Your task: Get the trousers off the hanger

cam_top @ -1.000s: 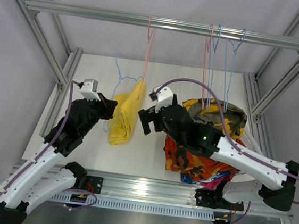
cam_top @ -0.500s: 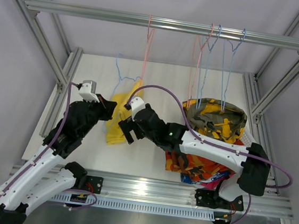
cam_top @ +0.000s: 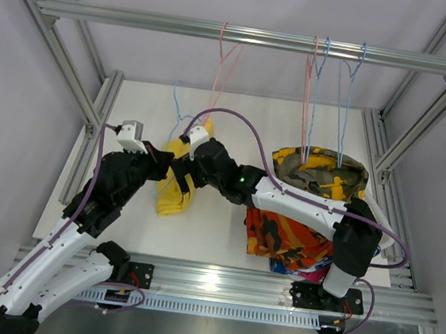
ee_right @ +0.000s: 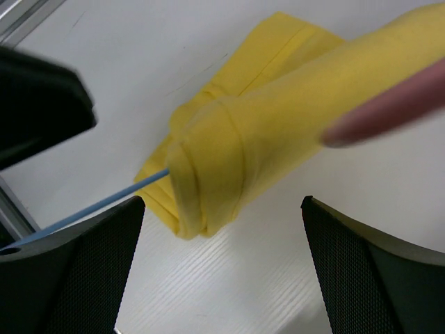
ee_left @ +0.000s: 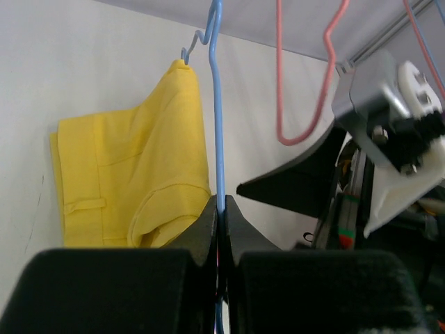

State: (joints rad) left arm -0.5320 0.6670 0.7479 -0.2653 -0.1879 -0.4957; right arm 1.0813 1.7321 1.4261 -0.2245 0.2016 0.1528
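Observation:
The plain yellow trousers [cam_top: 173, 200] hang folded over a blue hanger [cam_top: 180, 108] low above the table; they also show in the left wrist view [ee_left: 125, 188] and the right wrist view [ee_right: 236, 139]. My left gripper [cam_top: 161, 168] is shut on the blue hanger's wire [ee_left: 219, 160]. My right gripper [cam_top: 180, 180] is open, its jaws spread wide on either side of the trousers' lower fold [ee_right: 208, 216] without touching it. The blue wire [ee_right: 90, 209] runs into the cloth. The camouflage [cam_top: 322, 173], orange-red [cam_top: 284, 233] and blue-and-white [cam_top: 308, 264] trousers lie piled at the right.
A pink hanger [cam_top: 220, 79] hangs empty from the top rail [cam_top: 143, 20] just behind the yellow trousers. More pink and blue hangers [cam_top: 327, 90] hang over the pile. Frame posts [cam_top: 92, 121] stand left and right of the white table [cam_top: 224, 231].
My right arm has swung left from beside the pile to the yellow trousers, jaws open. The hangers over the pile swayed and settled. My left gripper kept its hold.

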